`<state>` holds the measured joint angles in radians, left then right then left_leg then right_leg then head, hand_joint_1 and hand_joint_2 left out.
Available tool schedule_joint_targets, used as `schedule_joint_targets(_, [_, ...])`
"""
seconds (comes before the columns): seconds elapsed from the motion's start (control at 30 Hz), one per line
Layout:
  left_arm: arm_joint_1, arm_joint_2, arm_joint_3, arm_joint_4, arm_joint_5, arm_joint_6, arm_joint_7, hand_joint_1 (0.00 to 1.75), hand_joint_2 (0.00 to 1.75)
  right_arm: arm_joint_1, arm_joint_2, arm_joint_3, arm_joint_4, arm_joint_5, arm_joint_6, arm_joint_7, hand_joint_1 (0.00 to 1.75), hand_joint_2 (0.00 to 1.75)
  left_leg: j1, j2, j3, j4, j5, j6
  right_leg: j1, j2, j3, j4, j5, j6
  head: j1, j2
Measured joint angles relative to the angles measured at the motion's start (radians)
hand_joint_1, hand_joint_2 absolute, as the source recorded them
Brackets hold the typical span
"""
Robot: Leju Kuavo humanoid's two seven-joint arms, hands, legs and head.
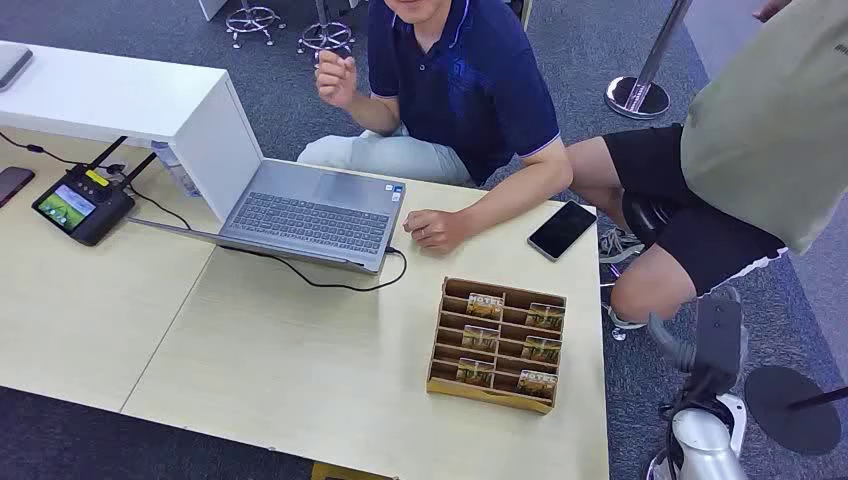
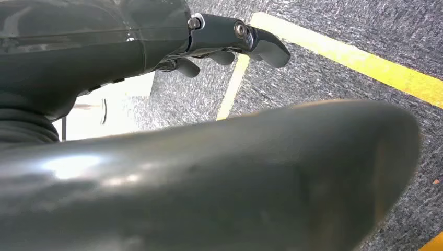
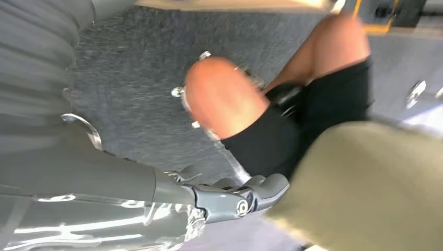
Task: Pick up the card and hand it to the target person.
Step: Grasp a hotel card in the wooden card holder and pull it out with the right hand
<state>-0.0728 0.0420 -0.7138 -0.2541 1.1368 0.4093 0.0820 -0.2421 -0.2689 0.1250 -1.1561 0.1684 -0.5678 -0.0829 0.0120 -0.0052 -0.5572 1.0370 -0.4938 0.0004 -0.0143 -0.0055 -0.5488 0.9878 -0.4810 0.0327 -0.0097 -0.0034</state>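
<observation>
A wooden slotted box stands on the table's right part with several picture cards upright in its slots, one card at the back left. My right hand hangs in the air off the table's right edge, to the right of the box and apart from it. Its dark fingers hold nothing and lie near the knee of a person in black shorts. My left hand is over the carpet, fingers apart and holding nothing. A person in a navy shirt sits behind the table.
An open laptop with a black cable sits mid-table, and a black phone lies near the right edge. A small screen device is at the left. The person in an olive shirt sits close to my right arm.
</observation>
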Motion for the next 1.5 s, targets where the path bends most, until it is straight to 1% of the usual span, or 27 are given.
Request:
schedule_joint_targets(0.1, [0.0, 0.002, -0.005, 0.0, 0.001, 0.0, 0.001, 0.0, 0.0, -0.005, -0.002, 0.026, -0.02, 0.032, 0.006, 0.032, 0.65, 1.75, 0.0, -0.001, -0.001, 0.0, 0.0, 0.0, 0.0, -0.001, 0.0, 0.0, 0.0, 0.0, 0.0, 0.0])
schedule_joint_targets(0.27, [-0.004, 0.006, -0.017, 0.0, 0.014, 0.0, 0.007, 0.0, 0.0, -0.033, -0.012, 0.137, -0.113, 0.17, 0.044, 0.151, 0.72, 1.75, 0.0, -0.001, 0.0, 0.0, 0.001, 0.001, 0.0, -0.001, 0.0, 0.0, 0.0, 0.0, 0.0, 0.0])
schedule_joint_targets(0.4, [-0.004, 0.009, -0.027, 0.0, 0.015, 0.001, 0.012, 0.0, 0.0, -0.058, -0.017, 0.216, -0.178, 0.261, 0.072, 0.232, 0.72, 1.75, 0.0, -0.001, -0.001, 0.0, 0.002, 0.001, 0.0, -0.002, 0.0, 0.0, 0.0, 0.0, 0.0, 0.0])
schedule_joint_targets(0.5, [-0.005, 0.011, -0.033, 0.0, 0.016, 0.002, 0.013, 0.0, 0.0, -0.072, -0.018, 0.273, -0.225, 0.326, 0.094, 0.289, 0.7, 1.75, 0.0, -0.001, -0.001, 0.0, 0.002, 0.001, 0.0, -0.002, 0.0, 0.0, 0.0, 0.0, 0.0, 0.0])
schedule_joint_targets(0.7, [-0.005, 0.015, -0.041, 0.002, 0.019, 0.003, 0.015, 0.0, 0.0, -0.108, -0.025, 0.39, -0.314, 0.459, 0.141, 0.408, 0.57, 1.75, 0.0, -0.001, -0.001, 0.0, 0.002, 0.001, 0.0, -0.002, 0.0, 0.0, 0.0, 0.0, 0.0, 0.0])
schedule_joint_targets(0.8, [-0.005, 0.016, -0.045, 0.003, 0.026, 0.003, 0.016, 0.0, 0.0, -0.118, -0.029, 0.433, -0.348, 0.514, 0.162, 0.457, 0.52, 1.75, 0.0, -0.001, -0.001, 0.0, 0.002, 0.001, 0.0, -0.002, 0.0, 0.0, 0.0, 0.0, 0.0, 0.0])
schedule_joint_targets(1.03, [-0.009, 0.021, -0.059, 0.006, 0.043, 0.004, 0.02, 0.0, 0.0, -0.152, -0.045, 0.571, -0.445, 0.677, 0.262, 0.624, 0.6, 1.75, 0.0, -0.001, -0.001, 0.0, 0.002, 0.001, 0.0, -0.001, -0.001, 0.0, 0.0, 0.0, 0.0, 0.0])
schedule_joint_targets(1.23, [-0.01, 0.022, -0.065, 0.008, 0.051, 0.009, 0.023, 0.0, 0.0, -0.156, -0.075, 0.644, -0.502, 0.7, 0.301, 0.674, 0.67, 1.75, 0.0, -0.001, -0.001, 0.0, 0.002, 0.001, 0.0, -0.001, -0.001, 0.0, 0.0, 0.0, 0.0, 0.0])
schedule_joint_targets(1.4, [-0.01, 0.022, -0.07, 0.008, 0.053, 0.009, 0.023, 0.0, 0.0, -0.152, -0.1, 0.674, -0.532, 0.702, 0.314, 0.689, 0.73, 1.75, 0.0, -0.001, -0.001, 0.0, 0.002, 0.001, 0.0, -0.001, -0.001, 0.0, 0.0, 0.0, 0.0, 0.0])
schedule_joint_targets(1.5, [-0.01, 0.022, -0.073, 0.008, 0.053, 0.01, 0.023, 0.0, 0.0, -0.146, -0.113, 0.683, -0.544, 0.702, 0.319, 0.699, 0.72, 1.75, 0.0, -0.001, -0.001, 0.0, 0.002, 0.001, 0.0, -0.001, -0.001, 0.0, 0.0, 0.0, 0.0, 0.0])
